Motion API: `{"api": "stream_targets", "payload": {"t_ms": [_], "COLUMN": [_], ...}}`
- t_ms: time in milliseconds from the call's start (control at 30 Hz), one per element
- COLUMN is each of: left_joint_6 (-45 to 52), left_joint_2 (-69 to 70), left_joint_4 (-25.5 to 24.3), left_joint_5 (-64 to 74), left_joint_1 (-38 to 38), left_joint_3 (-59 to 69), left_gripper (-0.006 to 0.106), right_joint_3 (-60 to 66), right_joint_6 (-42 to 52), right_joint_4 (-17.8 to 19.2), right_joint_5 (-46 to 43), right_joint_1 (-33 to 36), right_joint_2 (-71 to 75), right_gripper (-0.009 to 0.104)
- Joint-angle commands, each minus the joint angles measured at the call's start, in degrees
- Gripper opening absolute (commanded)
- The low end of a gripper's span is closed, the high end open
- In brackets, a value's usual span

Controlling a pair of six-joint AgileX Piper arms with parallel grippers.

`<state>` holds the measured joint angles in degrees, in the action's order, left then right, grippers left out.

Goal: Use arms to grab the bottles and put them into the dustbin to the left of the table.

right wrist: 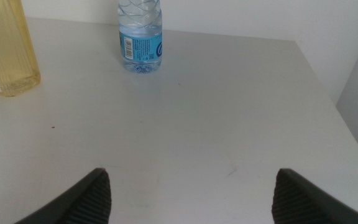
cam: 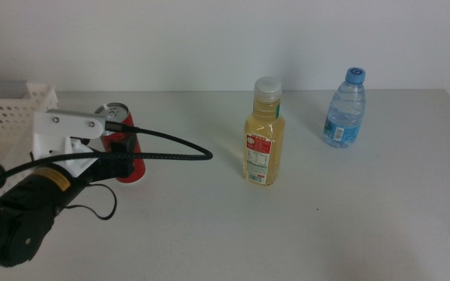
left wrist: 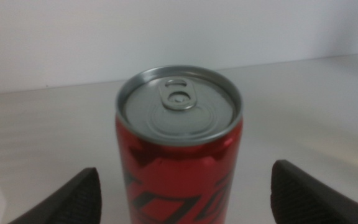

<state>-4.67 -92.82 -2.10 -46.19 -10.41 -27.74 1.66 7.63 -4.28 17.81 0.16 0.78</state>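
Observation:
A slim red soda can (cam: 122,123) stands upright at the table's left. My left gripper (cam: 127,154) has come in from the left; its open jaws stand on either side of the can (left wrist: 179,149), with gaps to the can on both sides in the left wrist view. A yellow juice bottle (cam: 262,144) with a white cap stands mid-table. A small clear-blue water bottle (cam: 344,109) stands at the far right. My right gripper (right wrist: 188,199) is open and empty over bare table, out of the middle view; its wrist view shows the juice bottle (right wrist: 5,50) and the water bottle (right wrist: 140,40) beyond it.
The white perforated dustbin (cam: 6,109) stands at the far left, just behind the left arm. A black cable (cam: 170,148) loops from the left wrist toward the table's middle. The pale tabletop (cam: 303,234) ends at a right edge (right wrist: 328,93).

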Motion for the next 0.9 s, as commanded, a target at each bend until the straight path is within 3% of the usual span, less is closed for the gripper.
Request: {"api": "stream_targets", "payload": {"t_ms": [0, 567, 667, 867], "left_joint_6": [-0.49, 2.15, 1.95, 1.95], "left_joint_2": [-0.12, -15.80, -16.30, -16.14], "left_joint_4": [-0.34, -0.56, -0.56, -4.93], "left_joint_5": [-3.87, -13.28, -14.44, -14.49], "left_joint_1": [-0.32, -0.32, -0.32, -0.38], "left_joint_3": [-3.03, -12.72, -12.72, -12.72], "left_gripper": [0.093, 0.091, 0.077, 0.027], "right_joint_3": [-0.56, -0.56, -0.56, -0.56], "right_joint_6": [0.69, 0.69, 0.69, 0.69], "right_joint_4": [0.30, 0.30, 0.30, 0.30], "right_joint_5": [-4.45, -4.45, -4.45, -4.45], "right_joint_1": [-0.39, -0.39, -0.39, -0.39], "right_joint_2": [1.20, 1.20, 1.20, 1.20], "right_gripper": [0.066, 0.066, 0.066, 0.066]}}
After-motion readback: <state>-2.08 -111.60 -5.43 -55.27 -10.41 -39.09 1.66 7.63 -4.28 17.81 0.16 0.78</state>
